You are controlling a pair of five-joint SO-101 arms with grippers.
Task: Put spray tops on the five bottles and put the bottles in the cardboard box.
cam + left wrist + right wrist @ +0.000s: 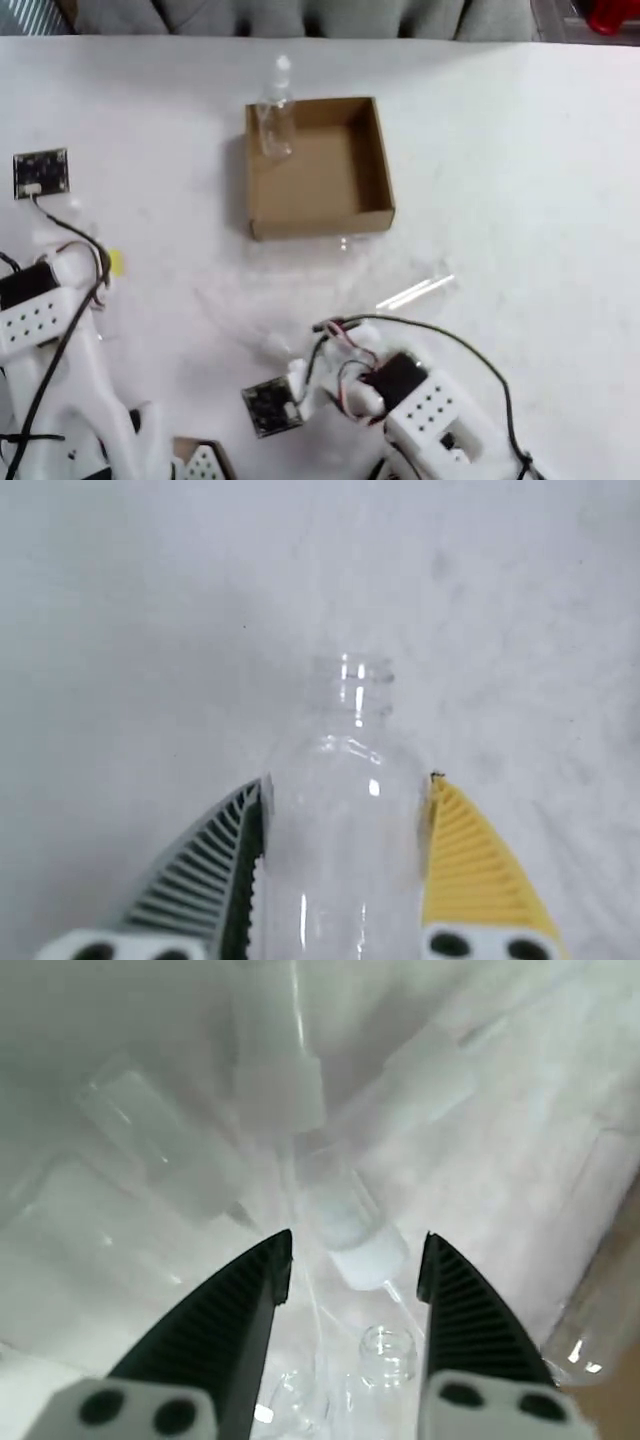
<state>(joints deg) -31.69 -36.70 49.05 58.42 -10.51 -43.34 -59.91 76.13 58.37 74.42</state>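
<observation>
The left pincer (pixel 346 792) clamps a bottle (pixel 350 730) between its jaws; the right pincer (pixel 354 1252) gapes over a spray top (pixel 352 1228).

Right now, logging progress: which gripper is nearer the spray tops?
Right. The right gripper hangs open over a spray top; the left gripper clamps a bottle above table.

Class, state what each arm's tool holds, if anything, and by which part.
Left tool grips a clear bottle by its body, below the neck. Right tool is open, holding nothing.
</observation>
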